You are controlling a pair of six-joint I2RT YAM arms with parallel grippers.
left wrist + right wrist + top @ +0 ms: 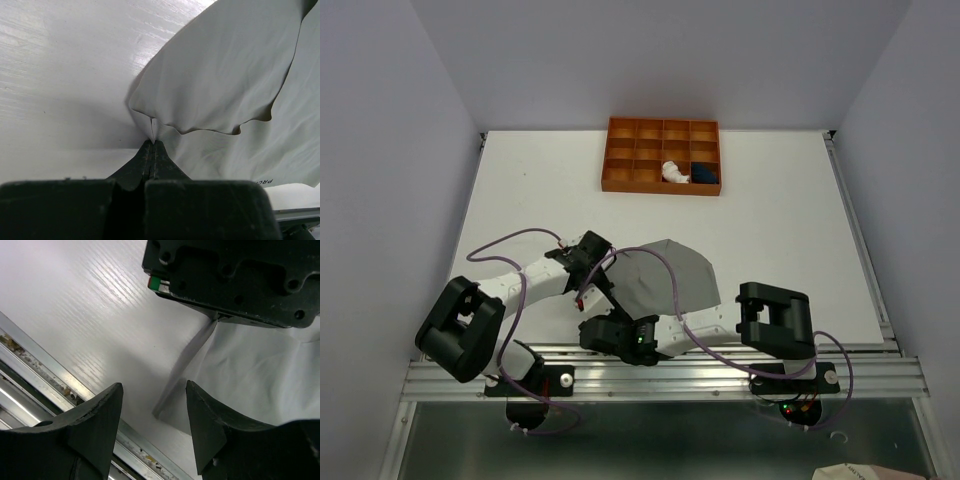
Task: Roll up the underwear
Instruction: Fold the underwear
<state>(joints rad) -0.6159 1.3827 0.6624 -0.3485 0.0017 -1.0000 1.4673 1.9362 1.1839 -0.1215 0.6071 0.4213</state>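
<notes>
Clenching left pincer [152, 145] on the nine o'clock hem of the grey underwear [695, 275], lying at six o'clock on the tabletop [770, 220]. Holding right pincer [154, 390] released, empty, nearby. Likely handling as light, limp cloth, so gripping edges.

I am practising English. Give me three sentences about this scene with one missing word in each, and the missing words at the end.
1. The left gripper pinches an edge of the grey underwear, which lies on the ____.
2. The jaws of the right gripper stand ____.
3. The white underwear and the navy underwear sit in the ____ tray.
Missing words: table, open, orange.
</notes>
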